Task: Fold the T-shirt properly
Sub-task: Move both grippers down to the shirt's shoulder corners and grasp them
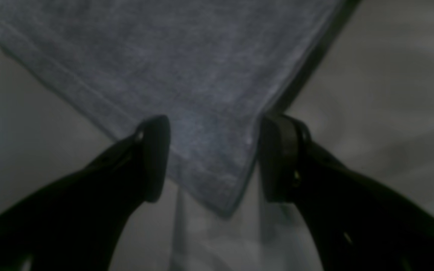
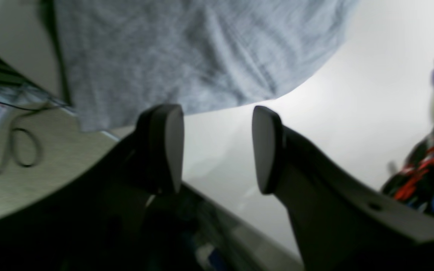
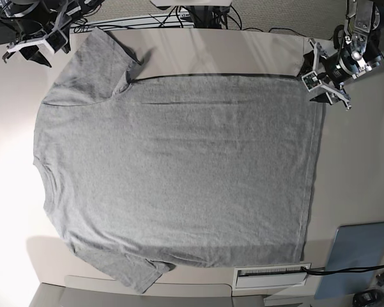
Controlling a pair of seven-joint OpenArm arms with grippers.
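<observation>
Currently shirt (image 3: 179, 173) flat, plain side up; left gripper (image 1: 213, 158) part open astride its hem corner, right gripper (image 2: 217, 145) open, empty, beside a sleeve

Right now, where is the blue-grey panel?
In the base view, the blue-grey panel lies at the lower right on the table, beyond the T-shirt hem.

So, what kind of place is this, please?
Probably a robotics lab bench, not a home: a T-shirt lies flat on a pale table, cables run along its far edge, and both open grippers wait at its corners.
</observation>
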